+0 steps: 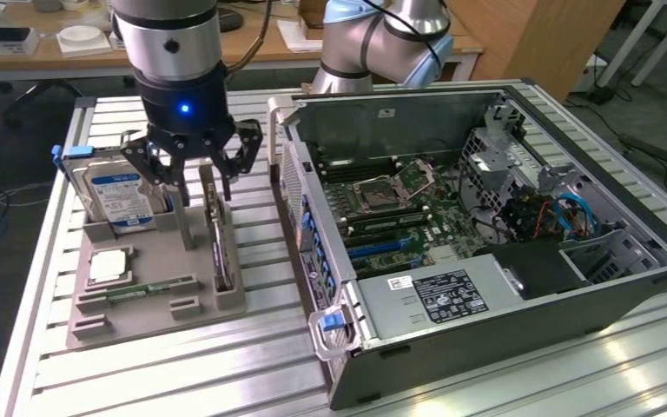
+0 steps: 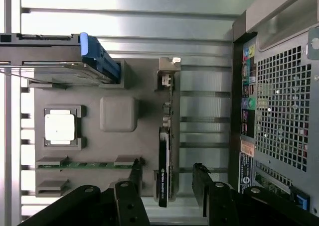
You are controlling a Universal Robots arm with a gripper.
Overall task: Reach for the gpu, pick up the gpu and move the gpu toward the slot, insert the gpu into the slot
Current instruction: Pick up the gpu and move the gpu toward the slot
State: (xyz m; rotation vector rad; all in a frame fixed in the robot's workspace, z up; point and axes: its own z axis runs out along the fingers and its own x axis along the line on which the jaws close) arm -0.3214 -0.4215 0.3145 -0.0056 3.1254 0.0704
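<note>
The gpu (image 1: 220, 248) stands on its edge in the grey parts tray (image 1: 160, 252), a thin card with a black cooler. My gripper (image 1: 201, 187) hangs right over the card's far end, open, one finger on each side and a gap to both. In the wrist view the gpu (image 2: 164, 156) shows edge-on, and the gripper (image 2: 167, 170) straddles it without touching. The slot (image 1: 380, 248) lies among the blue connectors on the motherboard inside the open computer case (image 1: 519, 287), at the exterior view's right.
The tray also carries a silver hard drive (image 1: 119, 195), a square processor chip (image 1: 108, 265) and a narrow green memory stick (image 1: 136, 291). The case's rear wall (image 2: 279, 101) stands close beside the tray. A second arm's base (image 1: 368, 43) rises behind the case.
</note>
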